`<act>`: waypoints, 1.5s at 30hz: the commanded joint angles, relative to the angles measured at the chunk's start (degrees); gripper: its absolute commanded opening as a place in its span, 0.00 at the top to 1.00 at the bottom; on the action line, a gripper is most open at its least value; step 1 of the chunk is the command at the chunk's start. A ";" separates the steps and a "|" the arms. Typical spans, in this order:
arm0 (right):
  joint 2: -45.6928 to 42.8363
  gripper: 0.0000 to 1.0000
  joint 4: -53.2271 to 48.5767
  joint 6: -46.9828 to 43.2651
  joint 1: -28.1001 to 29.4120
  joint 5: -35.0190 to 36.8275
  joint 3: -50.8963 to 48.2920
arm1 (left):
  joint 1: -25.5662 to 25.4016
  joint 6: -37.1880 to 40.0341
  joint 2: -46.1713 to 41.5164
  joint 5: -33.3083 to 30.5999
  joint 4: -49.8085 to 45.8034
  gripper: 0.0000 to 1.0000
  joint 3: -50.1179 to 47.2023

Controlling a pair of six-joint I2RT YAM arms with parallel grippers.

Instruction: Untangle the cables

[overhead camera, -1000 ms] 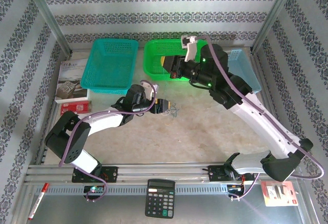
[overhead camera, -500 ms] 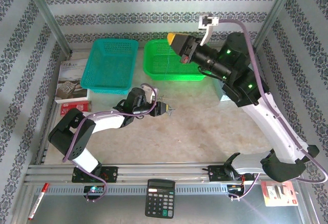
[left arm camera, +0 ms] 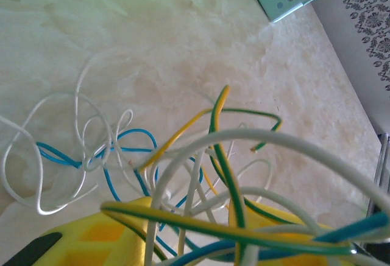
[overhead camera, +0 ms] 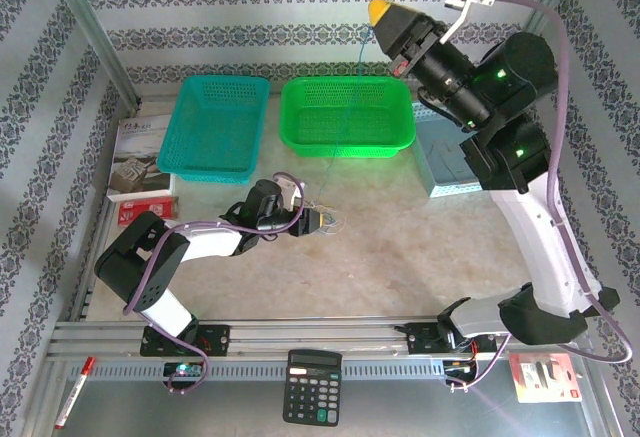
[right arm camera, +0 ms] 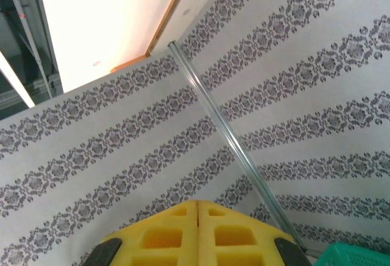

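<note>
The cables (left arm camera: 152, 156) are thin white, blue and yellow-green wires, looped in a tangle on the table and across my left gripper (left arm camera: 192, 208). Its yellow fingers (left arm camera: 91, 235) stand apart with wires running between and over them. In the top view the left gripper (overhead camera: 328, 220) sits low at the tangle, left of the table's middle. My right gripper (overhead camera: 378, 4) is raised high above the back of the green basket, shut. A single thin blue cable (overhead camera: 350, 97) hangs from its tip down toward the tangle. In the right wrist view the right gripper (right arm camera: 198, 202) has its pads pressed together and points at the wall.
A teal basket (overhead camera: 215, 127) and a green basket (overhead camera: 345, 115) stand at the back, with a pale blue perforated basket (overhead camera: 450, 152) to their right. Booklets (overhead camera: 140, 157) lie at the left edge. A calculator (overhead camera: 312, 387) sits at the near edge.
My right gripper has risen from the green basket up and to the right, drawing the blue cable out in a long line. The left gripper shifted slightly nearer and stays at the tangle.
</note>
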 commanded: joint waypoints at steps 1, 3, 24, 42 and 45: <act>1.37 1.00 2.63 1.06 -1.46 -0.78 4.27 | -0.74 -0.61 0.24 0.64 3.75 0.65 -0.93; 2.72 1.00 2.23 1.49 -2.66 -0.95 6.86 | -0.74 -0.77 0.16 0.55 3.90 0.64 -1.17; 12.35 1.00 7.40 1.27 -8.27 -1.51 26.00 | -0.74 -1.92 1.37 1.04 6.14 0.72 -3.03; 18.33 1.00 5.30 2.54 -9.34 -3.56 28.33 | -0.74 -4.21 -2.90 0.99 5.27 0.39 -2.43; 20.15 1.00 4.44 1.26 -9.33 -2.98 27.60 | -0.74 -4.44 -5.64 0.66 4.09 0.25 -2.09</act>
